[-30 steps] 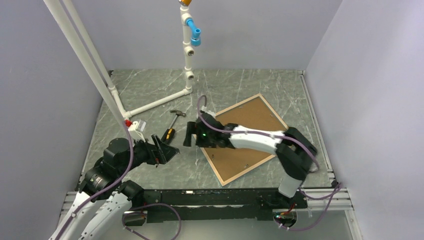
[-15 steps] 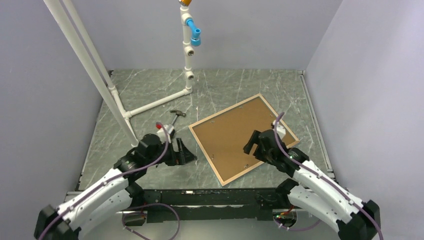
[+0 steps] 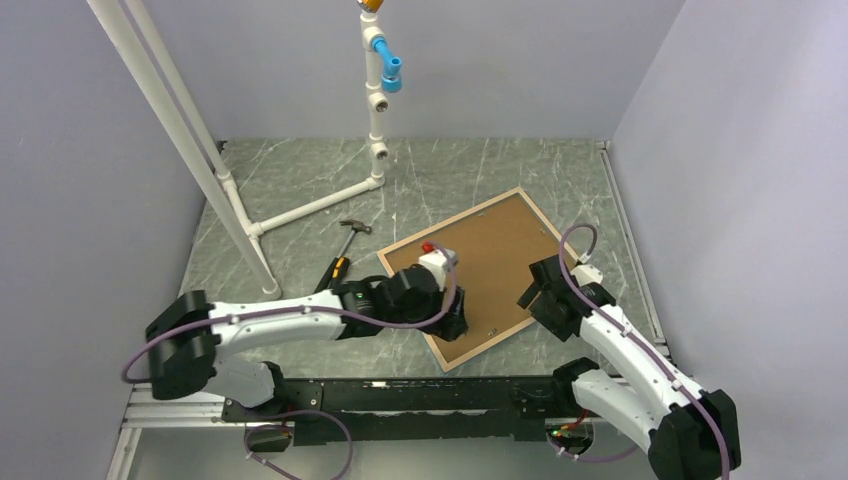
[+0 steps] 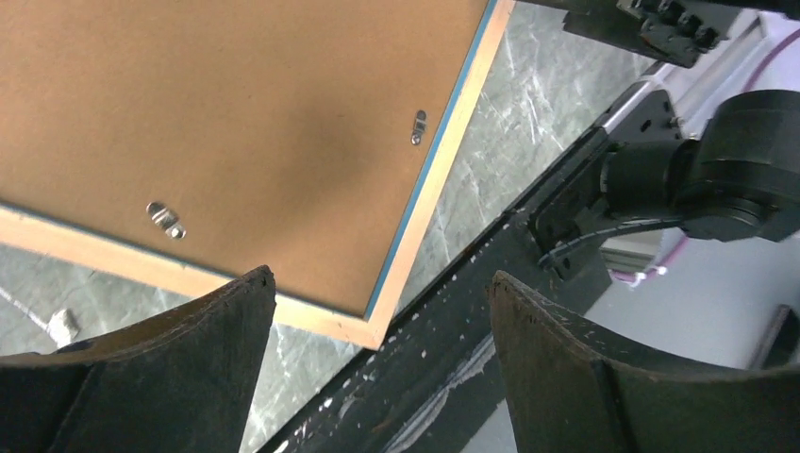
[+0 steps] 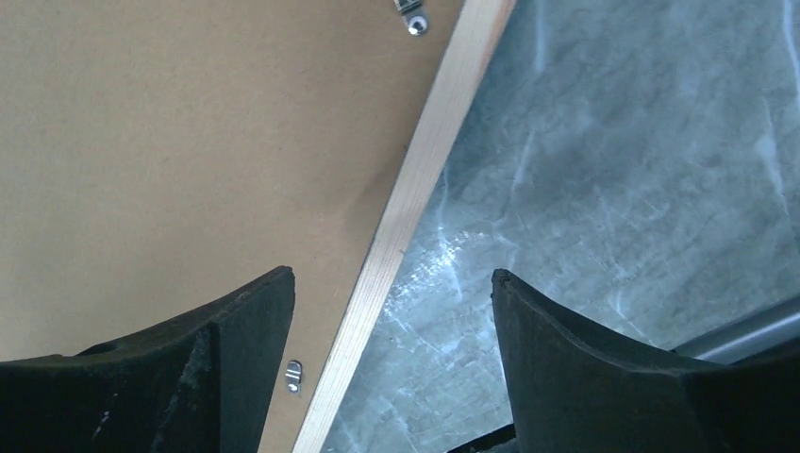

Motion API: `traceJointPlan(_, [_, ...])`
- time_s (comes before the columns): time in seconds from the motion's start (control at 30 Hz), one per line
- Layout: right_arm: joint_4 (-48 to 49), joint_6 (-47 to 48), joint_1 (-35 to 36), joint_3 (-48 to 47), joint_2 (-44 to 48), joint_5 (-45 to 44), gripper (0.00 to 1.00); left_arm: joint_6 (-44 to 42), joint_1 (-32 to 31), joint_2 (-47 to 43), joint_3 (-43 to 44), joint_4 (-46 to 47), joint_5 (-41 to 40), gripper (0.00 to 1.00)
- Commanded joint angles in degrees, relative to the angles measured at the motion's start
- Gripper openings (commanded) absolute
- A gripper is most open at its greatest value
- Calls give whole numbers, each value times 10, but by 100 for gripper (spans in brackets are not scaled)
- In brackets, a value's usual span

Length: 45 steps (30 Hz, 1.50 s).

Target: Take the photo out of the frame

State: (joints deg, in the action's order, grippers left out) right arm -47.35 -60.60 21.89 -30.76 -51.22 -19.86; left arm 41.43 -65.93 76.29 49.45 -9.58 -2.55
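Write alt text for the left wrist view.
The frame lies back up on the marble table, brown backing board showing, one corner seen between the fingers of the open left gripper. Two metal clips sit near the board's edges.

Pale lilac walls (image 3: 520,70) are enclosing a grey-green marbled table (image 3: 480,170); a white pipe stand (image 3: 375,120) is standing at its far side.
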Motion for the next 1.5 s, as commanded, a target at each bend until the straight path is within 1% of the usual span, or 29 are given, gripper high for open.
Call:
traceJointPlan(0.0, [-32, -50, -9, -1, 31, -35, 75, -45, -41, 66, 78, -33, -84, 85])
traceJointPlan(0.03, [-30, -57, -11, 3, 41, -34, 72, -52, -50, 76, 93, -43, -96, 85])
traceJointPlan(0.1, [-15, -62, -17, 13, 54, -24, 60, -60, -63, 93, 118, -55, -110, 86])
traceJointPlan(0.13, [-5, -63, -21, 18, 56, -19, 56, -64, -68, 97, 122, -54, -113, 86])
traceJointPlan(0.3, [18, -61, -39, 28, 22, -8, 55, -63, -79, 92, 105, -12, -100, 89])
traceJointPlan(0.43, [39, -66, -49, 37, 0, 9, 54, -64, -83, 88, 92, 2, -97, 90])
traceJointPlan(0.57, [53, -82, -54, 50, -5, 9, 51, -77, -90, 93, 90, 11, -99, 91])
traceJointPlan(0.67, [69, -87, -56, 61, -3, 15, 43, -91, -97, 99, 92, 11, -106, 94])
traceJointPlan(0.77, [89, -92, -58, 72, -4, 24, 42, -105, -106, 105, 93, 11, -121, 95])
traceJointPlan(0.9, [89, -97, -60, 69, -20, 25, 42, -116, -117, 112, 92, 11, -136, 95])
traceJointPlan(0.93, [91, -97, -60, 69, -23, 25, 37, -119, -120, 114, 92, 10, -140, 95])
traceJointPlan(0.97, [92, -98, -60, 69, -26, 26, 26, -123, -123, 118, 94, 10, -146, 95])
traceJointPlan(1.0, [94, -100, -60, 68, -30, 26, 9, -127, -128, 122, 94, 9, -152, 95])
traceJointPlan(1.03, [89, -103, -60, 65, -36, 25, 0, -131, -132, 127, 96, 9, -159, 95])
traceJointPlan(1.27, [37, -84, -60, 4, -106, 49, 0, -166, -174, 171, 119, -2, -229, 95])
traceJointPlan(1.37, [8, -76, -61, -26, -112, 70, 0, -184, -201, 199, 143, -17, -274, 98])
traceJointPlan(1.47, [-18, -76, -62, -50, -103, 91, 0, -190, -222, 231, 173, -53, -323, 99])
